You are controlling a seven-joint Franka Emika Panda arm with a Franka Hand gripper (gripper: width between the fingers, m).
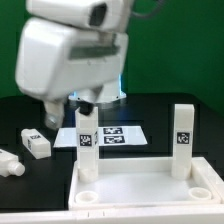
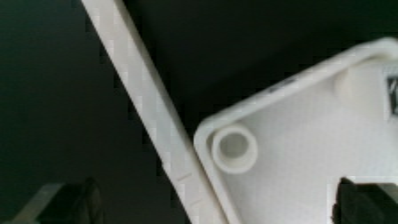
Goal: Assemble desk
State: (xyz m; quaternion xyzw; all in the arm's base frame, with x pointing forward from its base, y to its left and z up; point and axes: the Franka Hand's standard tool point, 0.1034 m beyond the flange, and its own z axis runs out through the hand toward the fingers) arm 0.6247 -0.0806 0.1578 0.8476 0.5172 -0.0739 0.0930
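The white desk tabletop (image 1: 140, 190) lies at the front with its rim up. Two white tagged legs stand upright in it, one at the exterior view's left (image 1: 87, 150) and one at the right (image 1: 182, 140). My gripper (image 1: 86, 102) hangs nearer the exterior camera than the left leg. In the wrist view the gripper (image 2: 217, 208) is open, its dark fingers (image 2: 71, 200) wide apart. A long white strip runs between them, touching neither. Beside it shows a rounded tabletop corner (image 2: 311, 130) with an empty round socket (image 2: 233, 148).
Two loose white legs lie on the black table at the exterior view's left, one (image 1: 35, 143) behind the other (image 1: 8, 163). The marker board (image 1: 112, 135) lies flat behind the tabletop. The arm's white body (image 1: 70, 50) fills the upper left.
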